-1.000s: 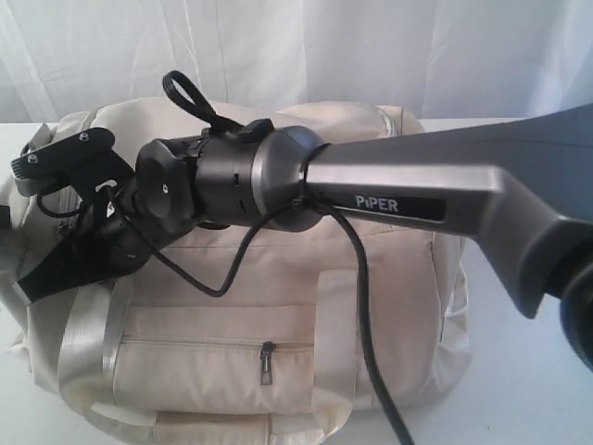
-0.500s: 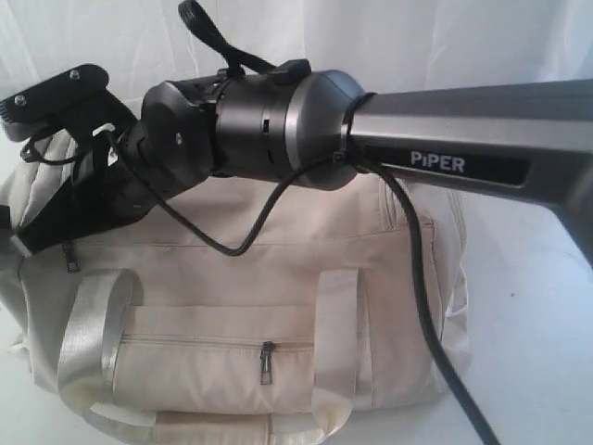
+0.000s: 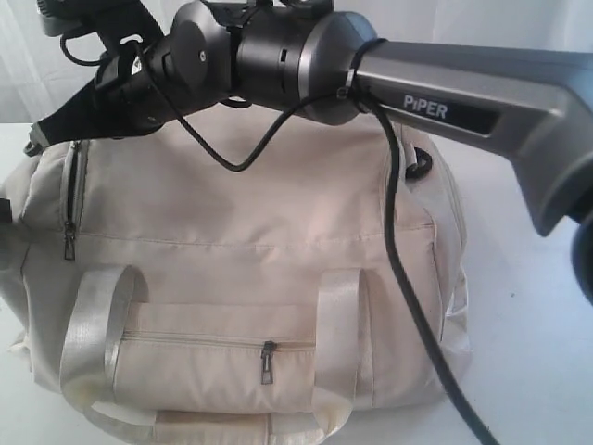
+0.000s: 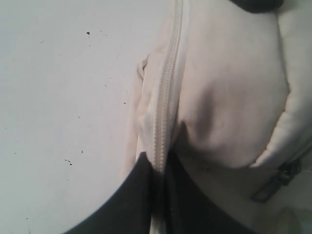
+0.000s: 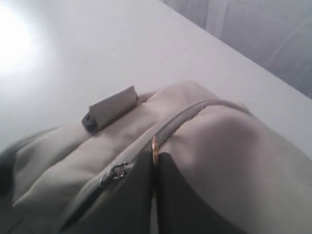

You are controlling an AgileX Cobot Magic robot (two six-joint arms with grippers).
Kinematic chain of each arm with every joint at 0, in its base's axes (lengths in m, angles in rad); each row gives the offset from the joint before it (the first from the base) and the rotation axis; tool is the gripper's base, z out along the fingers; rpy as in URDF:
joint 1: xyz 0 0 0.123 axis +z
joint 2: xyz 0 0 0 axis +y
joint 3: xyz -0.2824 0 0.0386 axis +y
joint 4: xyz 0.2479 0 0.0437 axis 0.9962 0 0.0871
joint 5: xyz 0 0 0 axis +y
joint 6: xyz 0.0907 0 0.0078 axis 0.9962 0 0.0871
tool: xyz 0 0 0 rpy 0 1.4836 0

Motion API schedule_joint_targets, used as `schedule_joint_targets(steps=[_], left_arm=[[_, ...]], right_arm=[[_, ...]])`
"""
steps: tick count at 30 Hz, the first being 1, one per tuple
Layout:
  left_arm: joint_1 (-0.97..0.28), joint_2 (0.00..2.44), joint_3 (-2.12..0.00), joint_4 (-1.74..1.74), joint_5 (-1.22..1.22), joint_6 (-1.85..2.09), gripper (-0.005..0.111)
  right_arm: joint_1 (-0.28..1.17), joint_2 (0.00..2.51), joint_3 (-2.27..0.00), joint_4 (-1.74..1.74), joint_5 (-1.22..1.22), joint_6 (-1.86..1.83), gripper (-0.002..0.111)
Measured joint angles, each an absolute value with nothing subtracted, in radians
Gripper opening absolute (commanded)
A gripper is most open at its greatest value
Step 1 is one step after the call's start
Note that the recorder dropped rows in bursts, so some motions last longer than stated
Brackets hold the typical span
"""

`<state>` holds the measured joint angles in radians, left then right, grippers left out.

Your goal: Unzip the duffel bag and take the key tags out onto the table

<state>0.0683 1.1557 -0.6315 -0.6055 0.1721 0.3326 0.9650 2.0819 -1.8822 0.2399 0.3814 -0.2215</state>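
The cream duffel bag (image 3: 259, 213) lies on the white table (image 3: 528, 306). My right arm reaches across it to its far left end, where the right gripper (image 3: 37, 144) sits at the bag's top edge. In the right wrist view this gripper (image 5: 155, 156) is shut on a thin gold-coloured zip pull on the main zip line, beside a dark metal slider (image 5: 114, 171). My left gripper (image 4: 156, 163) is shut on the bag's zip seam (image 4: 165, 97) at the bag's end, well above the table (image 4: 58, 97). The key tags are hidden.
A black cable (image 3: 408, 278) hangs from the right arm across the bag's right side. Pale webbing handles (image 3: 93, 324) frame a front pocket with a dark zip pull (image 3: 267, 362). Another pull (image 3: 69, 243) hangs at the left end. A white curtain (image 3: 482, 28) stands behind.
The right arm has risen in the exterior view and carried its gripper up and slightly right. More of the bag's upper face now shows.
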Motion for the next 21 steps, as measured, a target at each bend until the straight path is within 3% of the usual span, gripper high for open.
schedule_joint_targets(steps=[21], left_arm=[[0.068,1.112,-0.631,-0.612,0.187,0.336,0.000]], right_arm=[[0.777,2.382,-2.274,0.250,0.292,-0.163,0.000]])
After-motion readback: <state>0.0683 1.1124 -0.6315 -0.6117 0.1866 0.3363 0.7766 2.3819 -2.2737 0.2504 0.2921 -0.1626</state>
